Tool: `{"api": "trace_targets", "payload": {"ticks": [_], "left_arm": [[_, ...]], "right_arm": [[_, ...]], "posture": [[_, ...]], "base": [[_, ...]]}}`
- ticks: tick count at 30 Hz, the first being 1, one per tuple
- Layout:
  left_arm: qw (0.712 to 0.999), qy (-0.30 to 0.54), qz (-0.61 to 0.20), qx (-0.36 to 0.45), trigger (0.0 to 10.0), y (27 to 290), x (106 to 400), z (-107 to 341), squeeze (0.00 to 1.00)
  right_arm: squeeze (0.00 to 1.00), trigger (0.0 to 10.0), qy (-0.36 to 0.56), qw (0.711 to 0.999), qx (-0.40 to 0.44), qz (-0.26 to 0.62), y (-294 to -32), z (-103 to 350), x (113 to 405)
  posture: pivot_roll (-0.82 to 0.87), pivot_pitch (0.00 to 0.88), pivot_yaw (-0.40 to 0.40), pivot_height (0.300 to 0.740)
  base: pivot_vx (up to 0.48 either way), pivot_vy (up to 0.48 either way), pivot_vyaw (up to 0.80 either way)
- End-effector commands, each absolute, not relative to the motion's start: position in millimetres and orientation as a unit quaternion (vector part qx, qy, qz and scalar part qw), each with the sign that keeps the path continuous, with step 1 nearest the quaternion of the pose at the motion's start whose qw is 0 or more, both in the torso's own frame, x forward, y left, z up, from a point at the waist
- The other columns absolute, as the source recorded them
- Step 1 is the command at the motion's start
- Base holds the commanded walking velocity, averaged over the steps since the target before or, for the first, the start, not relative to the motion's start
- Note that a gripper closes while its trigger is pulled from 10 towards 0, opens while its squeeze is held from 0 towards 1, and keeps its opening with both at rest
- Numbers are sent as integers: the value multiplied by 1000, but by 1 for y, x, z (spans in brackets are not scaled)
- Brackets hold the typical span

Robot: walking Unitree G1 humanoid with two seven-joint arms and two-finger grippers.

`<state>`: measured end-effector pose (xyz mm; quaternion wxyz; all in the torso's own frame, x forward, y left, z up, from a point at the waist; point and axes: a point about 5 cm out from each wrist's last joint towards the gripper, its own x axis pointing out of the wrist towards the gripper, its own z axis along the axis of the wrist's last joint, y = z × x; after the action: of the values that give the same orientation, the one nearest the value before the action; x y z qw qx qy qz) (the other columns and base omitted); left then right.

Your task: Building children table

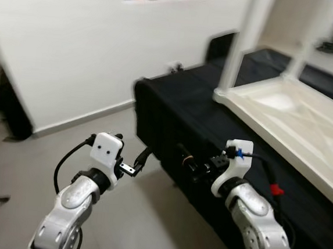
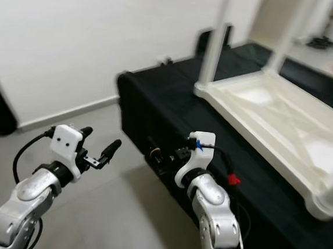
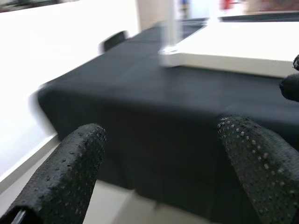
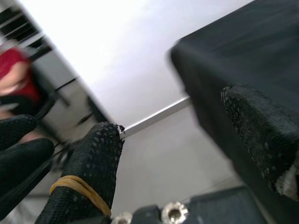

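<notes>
Both your left gripper and right gripper look spread and empty. The white children's table lies upside down on the black-covered bench; step closer first, everything's blurry.

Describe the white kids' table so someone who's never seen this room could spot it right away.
Find the long surface draped in black cloth along the white wall. The white table lies upside down on it, toward the robot's right. Its round legs point straight up, and it is the one pale thing on the dark cloth.
</notes>
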<state>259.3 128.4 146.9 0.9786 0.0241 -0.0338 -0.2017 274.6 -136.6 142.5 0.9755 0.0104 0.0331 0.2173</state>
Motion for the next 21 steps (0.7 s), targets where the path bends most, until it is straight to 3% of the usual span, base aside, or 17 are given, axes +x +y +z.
{"api": "trace_targets", "payload": {"ticks": [1,8,14,21], "left_arm": [[976,-34,-214,24,10000,123,259,148,0],[975,-37,-216,26,10000,123,261,151,0],[976,-40,-213,27,10000,123,263,153,0],[979,-45,-196,26,10000,127,265,156,0]], "right_arm": [[0,10000,38,978,10,207,-143,142,275],[0,10000,29,978,2,206,-144,144,275],[0,10000,-3,973,-76,219,-151,156,281],[0,10000,-33,972,-103,208,-159,177,296]], "posture": [[-29,16,-15,740],[-28,17,-10,740],[-27,18,-5,740],[-21,18,-9,740]], "base": [[315,0,-800],[305,0,-800],[145,0,0],[0,0,0]]}}
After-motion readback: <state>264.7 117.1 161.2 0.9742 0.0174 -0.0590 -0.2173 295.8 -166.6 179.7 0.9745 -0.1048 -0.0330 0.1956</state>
